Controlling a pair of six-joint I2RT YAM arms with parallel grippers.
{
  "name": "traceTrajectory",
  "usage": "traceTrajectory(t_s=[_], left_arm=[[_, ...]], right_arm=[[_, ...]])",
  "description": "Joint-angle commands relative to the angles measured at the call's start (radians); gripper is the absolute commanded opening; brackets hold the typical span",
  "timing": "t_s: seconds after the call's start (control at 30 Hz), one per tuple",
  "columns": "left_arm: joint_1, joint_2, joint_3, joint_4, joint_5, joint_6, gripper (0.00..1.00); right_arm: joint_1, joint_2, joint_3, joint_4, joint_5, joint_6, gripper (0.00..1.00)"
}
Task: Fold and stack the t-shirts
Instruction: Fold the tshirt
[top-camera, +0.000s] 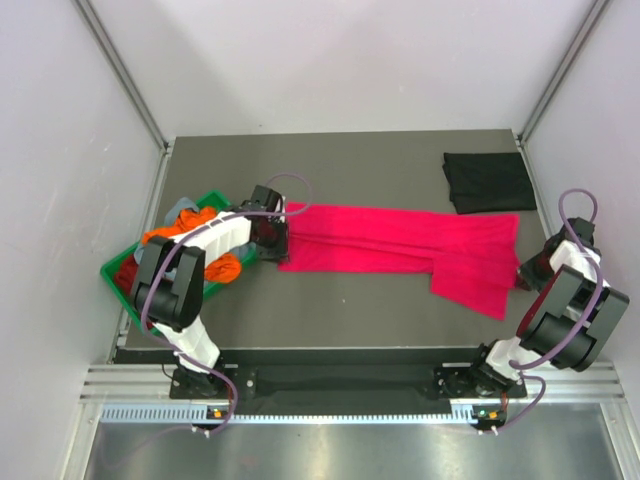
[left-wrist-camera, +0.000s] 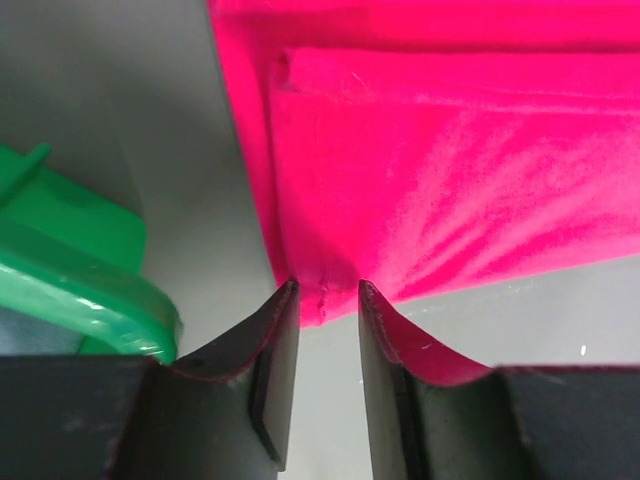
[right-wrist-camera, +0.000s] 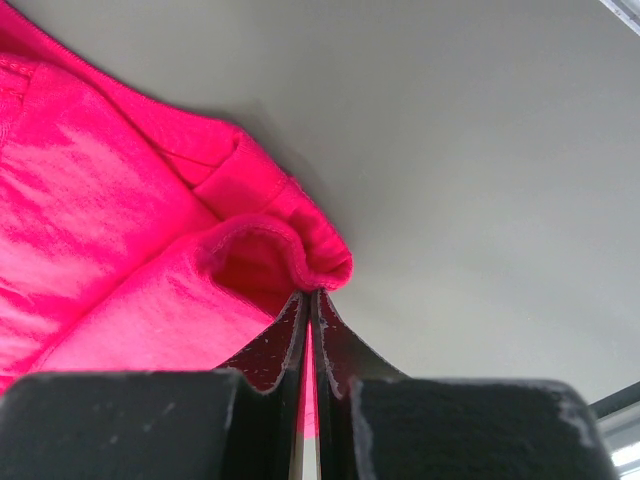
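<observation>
Across the table (top-camera: 350, 320) pink tee (top-camera: 400, 240) lies stretched long, prob. to flatten it for folding; right gripper (right-wrist-camera: 308, 296) clamped on one end, left gripper (left-wrist-camera: 325, 292) w/ jaws apart at opposite corner. Black tee (top-camera: 488, 182) sits folded far right.

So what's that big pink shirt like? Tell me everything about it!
The pink shirt is soft, bright pink-red cloth, folded in layers into a long band that lies flat across the middle of the table. Stitched hems show along its edges. Its right end spreads wider, with one piece angled towards the near edge. The right gripper is shut on a bunched corner there. At the left end, the left gripper stands open with the shirt's corner just at its fingertips.
</observation>
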Motion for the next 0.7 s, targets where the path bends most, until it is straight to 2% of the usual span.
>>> traceTrajectory(t_s=[0.0,0.17,0.4,0.53,0.67], left_arm=[[0.001,-0.014,0.039,0.003,-0.042,0.023,0.36],[0.001,-0.036,0.058,-0.014,-0.091,0.029,0.38],[0.001,0.007,0.050,-0.005,-0.056,0.027,0.36],[0.001,0.023,0.059,-0.018,-0.049,0.027,0.33],[0.001,0.009,0.056,-0.017,-0.036,0.033,0.24]], right_arm=[[-0.012,-0.021,0.015,0.020,-0.013,-0.006,0.00],[-0.012,-0.026,0.013,0.023,-0.013,-0.005,0.00],[-0.012,-0.030,0.016,0.022,-0.013,-0.006,0.00],[-0.012,-0.030,0.019,0.017,-0.013,-0.006,0.00],[-0.012,-0.032,0.016,0.022,-0.015,-0.004,0.00]])
